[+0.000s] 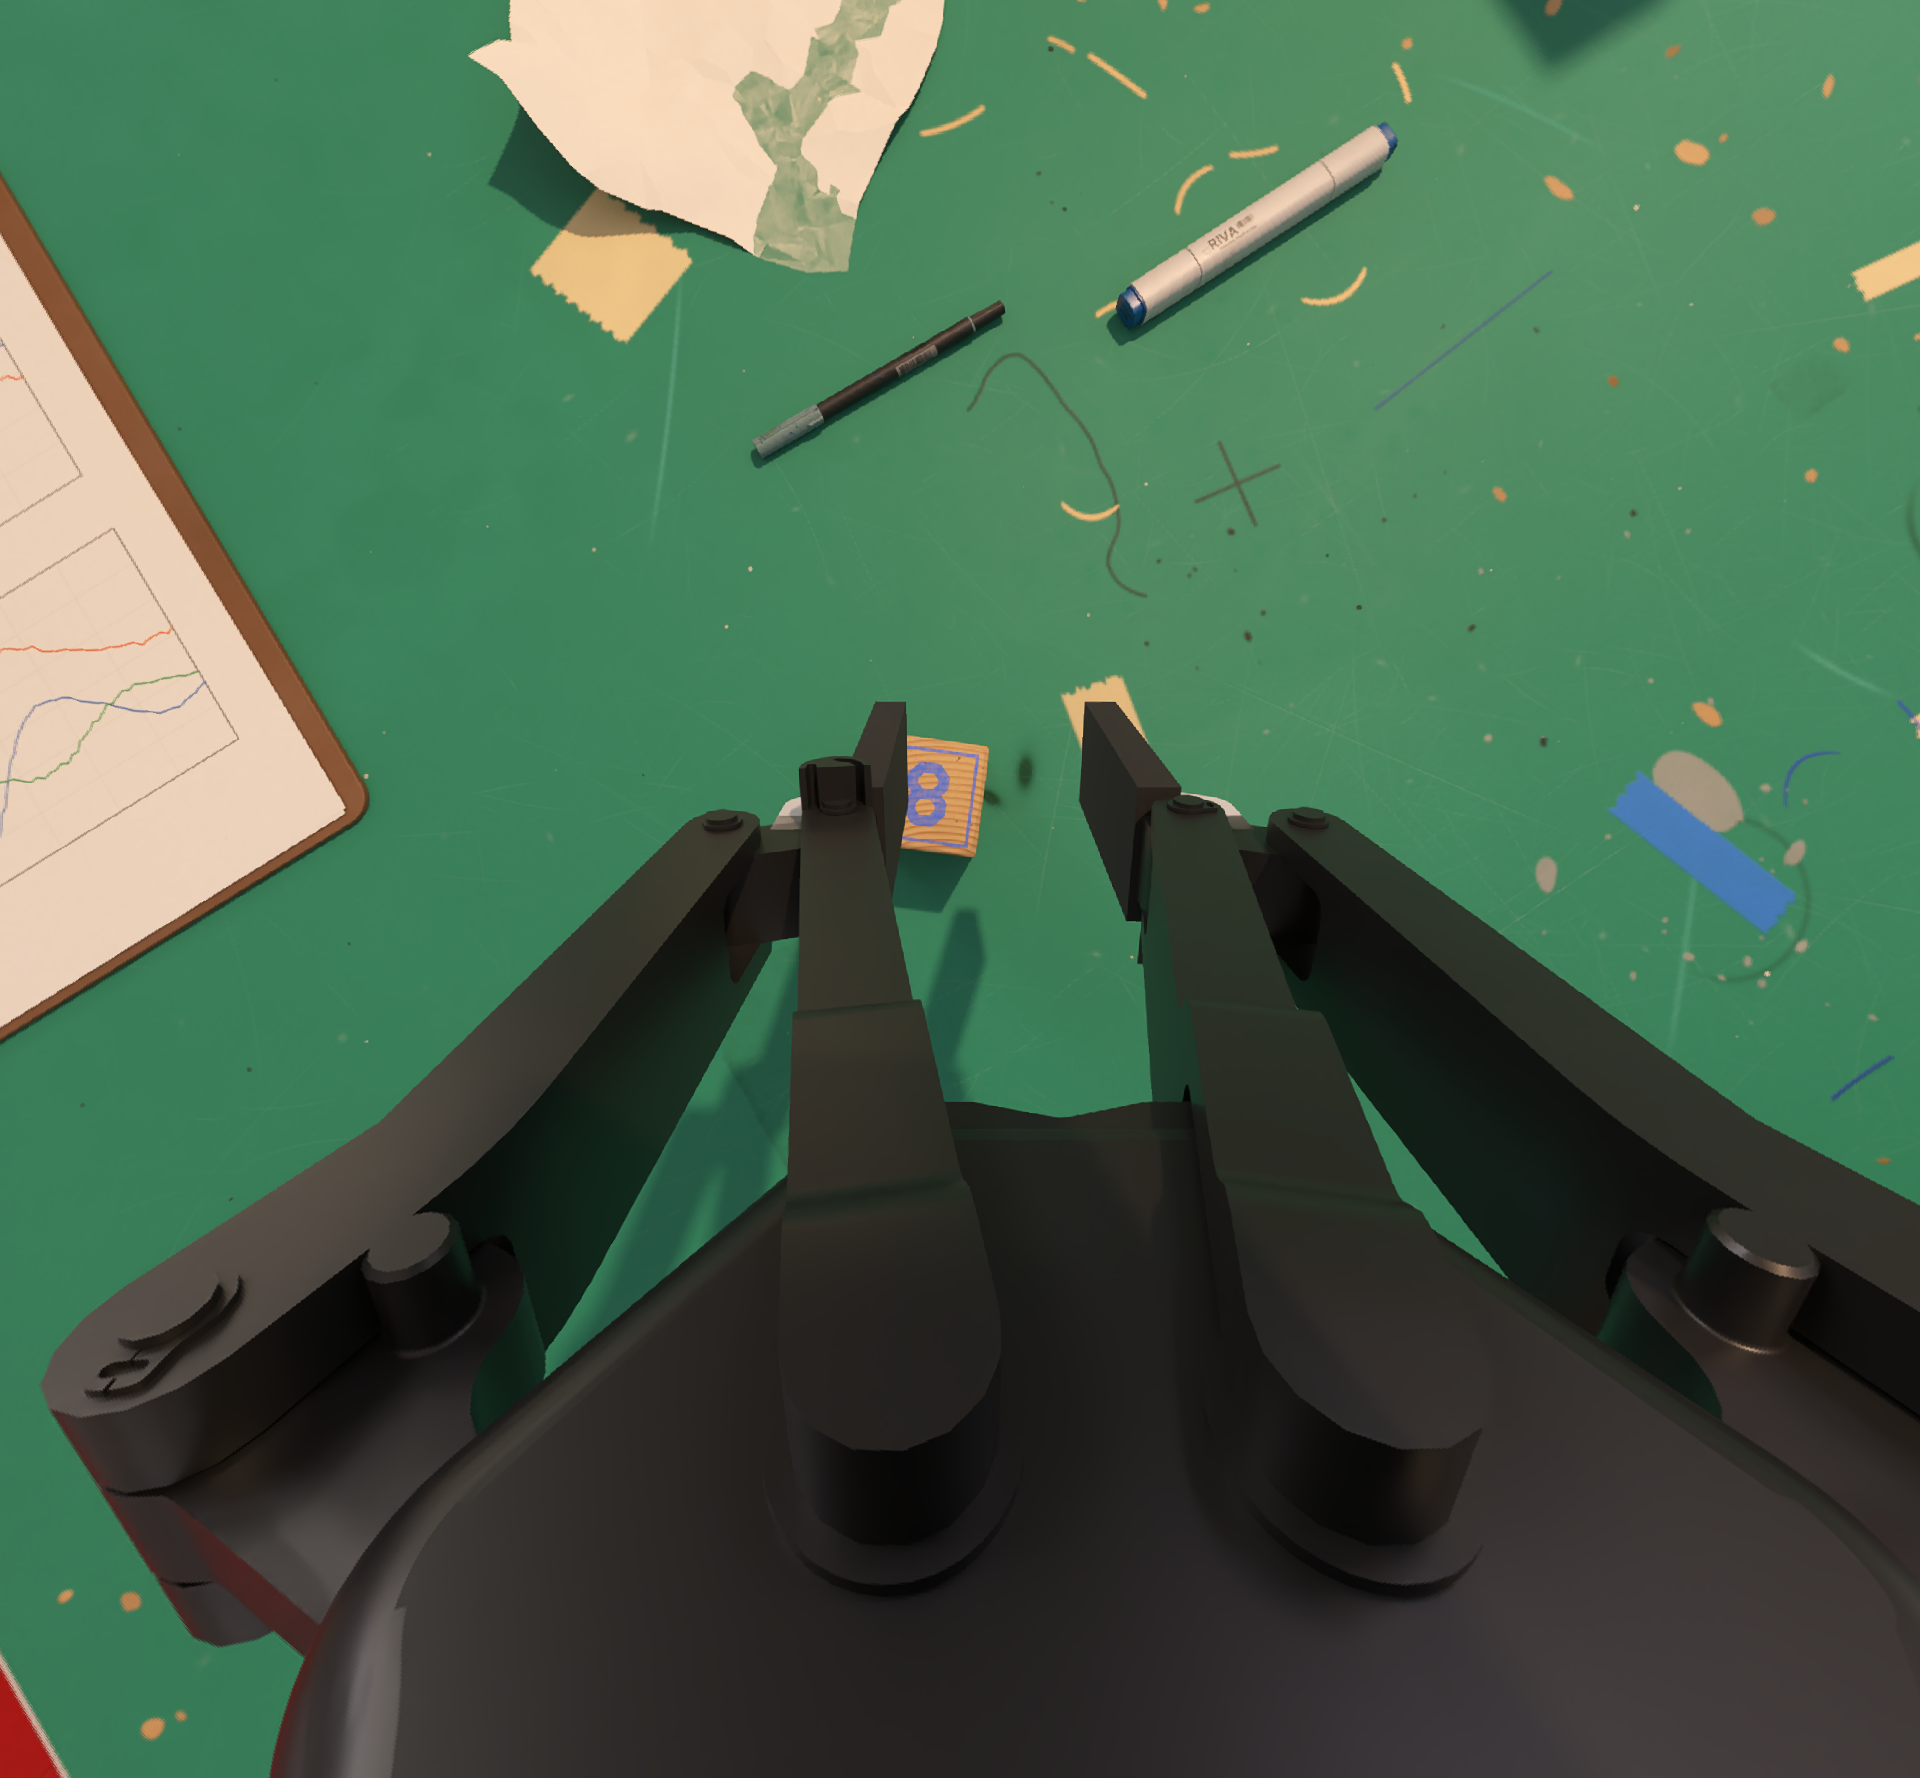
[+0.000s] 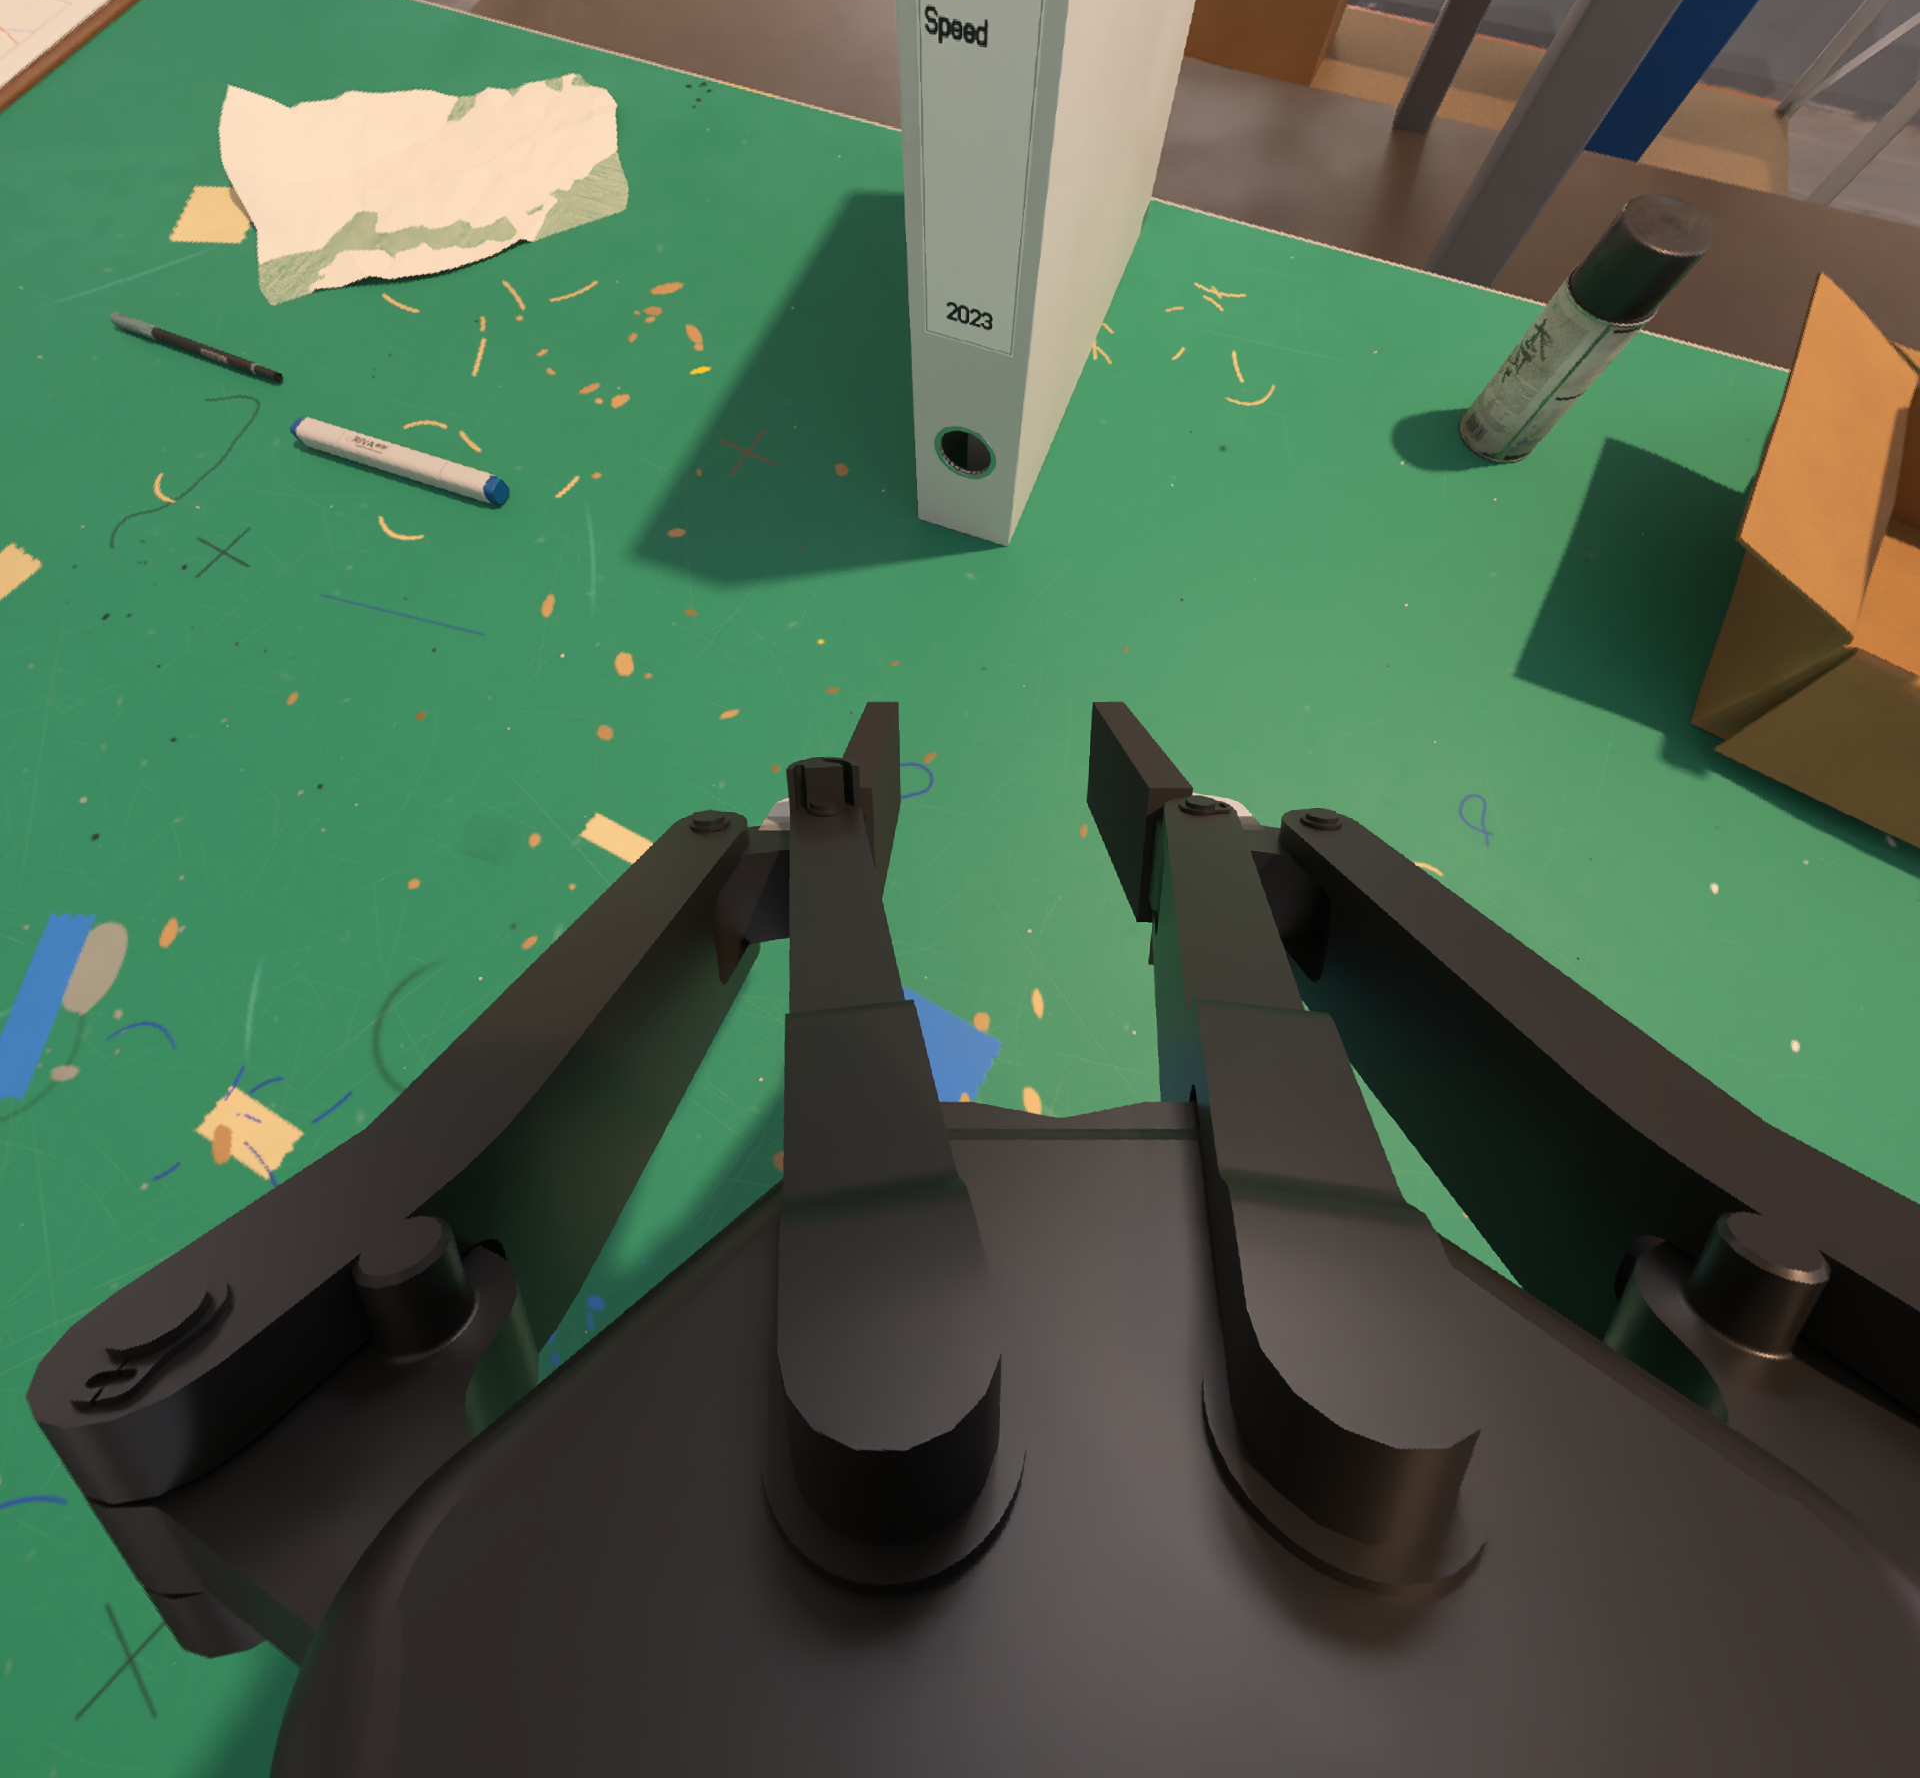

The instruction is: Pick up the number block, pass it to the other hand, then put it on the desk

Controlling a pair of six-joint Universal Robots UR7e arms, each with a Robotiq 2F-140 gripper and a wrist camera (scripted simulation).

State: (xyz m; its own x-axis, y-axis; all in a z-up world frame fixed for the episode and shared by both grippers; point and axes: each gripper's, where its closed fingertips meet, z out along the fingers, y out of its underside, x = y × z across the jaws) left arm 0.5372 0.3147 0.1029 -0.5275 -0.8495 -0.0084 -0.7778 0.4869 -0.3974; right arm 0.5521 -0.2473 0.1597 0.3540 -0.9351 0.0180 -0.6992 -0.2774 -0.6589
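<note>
The number block (image 1: 943, 796) is a small orange wooden cube with a blue figure on its top face. It lies on the green desk (image 1: 520, 585) in the left wrist view. My left gripper (image 1: 992, 741) is open above it, and its left finger (image 1: 883, 772) covers the block's left edge. The block sits toward the left side of the gap between the fingers. My right gripper (image 2: 992, 741) is open and empty above the desk (image 2: 1247, 637). The block does not show in the right wrist view.
A clipboard with a chart (image 1: 135, 648), crumpled paper (image 1: 727, 45), a black pen (image 1: 883, 378) and a white marker (image 1: 1257, 227) lie on the desk. In the right wrist view a white binder (image 2: 987, 201) stands upright, with a spray can (image 2: 1569, 346) and a cardboard box (image 2: 1829, 585) to the right.
</note>
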